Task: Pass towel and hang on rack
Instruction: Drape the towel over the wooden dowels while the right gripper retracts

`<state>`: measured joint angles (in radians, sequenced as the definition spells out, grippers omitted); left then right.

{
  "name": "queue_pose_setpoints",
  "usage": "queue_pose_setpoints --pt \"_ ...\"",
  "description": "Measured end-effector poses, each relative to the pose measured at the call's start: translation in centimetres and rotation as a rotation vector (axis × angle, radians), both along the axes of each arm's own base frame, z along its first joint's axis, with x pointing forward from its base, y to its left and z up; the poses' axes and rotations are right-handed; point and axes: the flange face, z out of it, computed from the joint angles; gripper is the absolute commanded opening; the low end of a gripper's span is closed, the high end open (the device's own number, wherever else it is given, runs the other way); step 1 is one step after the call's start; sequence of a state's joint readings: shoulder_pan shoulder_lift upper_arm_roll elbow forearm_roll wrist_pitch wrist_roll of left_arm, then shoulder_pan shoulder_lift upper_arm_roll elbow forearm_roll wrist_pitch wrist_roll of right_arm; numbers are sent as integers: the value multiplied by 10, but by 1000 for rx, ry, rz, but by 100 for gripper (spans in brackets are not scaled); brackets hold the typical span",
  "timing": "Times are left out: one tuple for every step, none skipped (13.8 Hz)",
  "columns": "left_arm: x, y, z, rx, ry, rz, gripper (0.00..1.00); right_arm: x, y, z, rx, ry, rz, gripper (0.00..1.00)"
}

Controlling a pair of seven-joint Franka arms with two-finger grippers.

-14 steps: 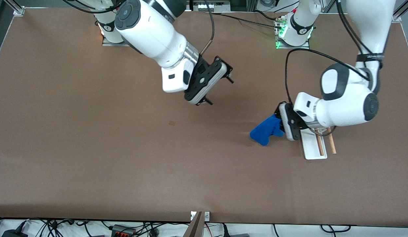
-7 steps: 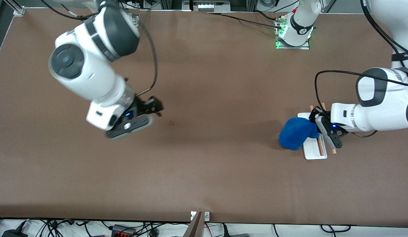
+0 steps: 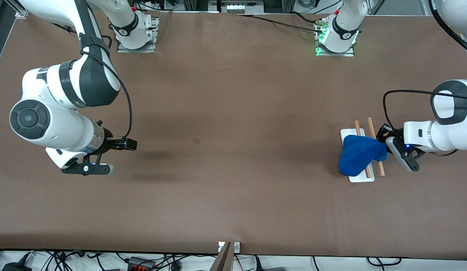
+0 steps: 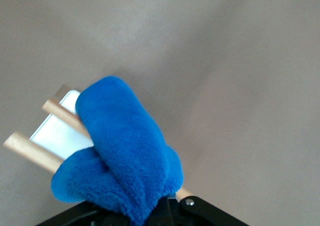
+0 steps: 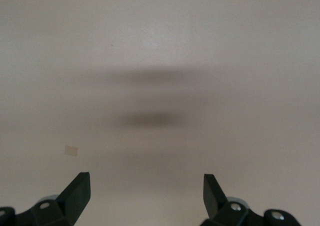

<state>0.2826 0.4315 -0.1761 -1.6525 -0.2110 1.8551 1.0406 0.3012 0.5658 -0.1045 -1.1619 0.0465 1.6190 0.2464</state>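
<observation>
While your left gripper (image 3: pixel 385 147) is clamped on the towel (image 3: pixel 359 155) draped across the rack (image 3: pixel 354 177) at right of frame, lower evenly before releasing; the right gripper (image 3: pixel 118 155), fingers apart, is still moving away to the left.

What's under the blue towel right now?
The towel, pinched by the left gripper, drapes over the rack: both wooden rods and white base show around it. Their covered middle stretch is hidden.

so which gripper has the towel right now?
The left gripper, shut on the blue towel draped over the rack; the right gripper is open and empty.
</observation>
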Motion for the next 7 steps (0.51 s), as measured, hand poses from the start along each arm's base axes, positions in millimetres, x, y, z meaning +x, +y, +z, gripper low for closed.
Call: queue_pose_setpoints --pt "0 13 -7 0 -3 -9 1 1 -8 4 -2 -7 -13 100" --pt "-1 26 -15 -4 -8 -16 1 3 -22 10 -3 -16 -33 100" --pt "-2 38 -22 -10 -14 -25 1 6 -43 18 -1 -30 -62 100" --pt "-3 48 -27 -16 -16 -31 1 8 -67 30 2 -47 -97 100" --pt "-4 57 -32 -21 -17 -37 1 8 -92 44 7 -66 -131 100" --pt "-6 66 -36 -27 -18 -41 1 5 -113 59 11 -86 -159 100" --pt "-7 73 -39 -31 -20 -45 1 1 -134 75 17 -104 -177 100"
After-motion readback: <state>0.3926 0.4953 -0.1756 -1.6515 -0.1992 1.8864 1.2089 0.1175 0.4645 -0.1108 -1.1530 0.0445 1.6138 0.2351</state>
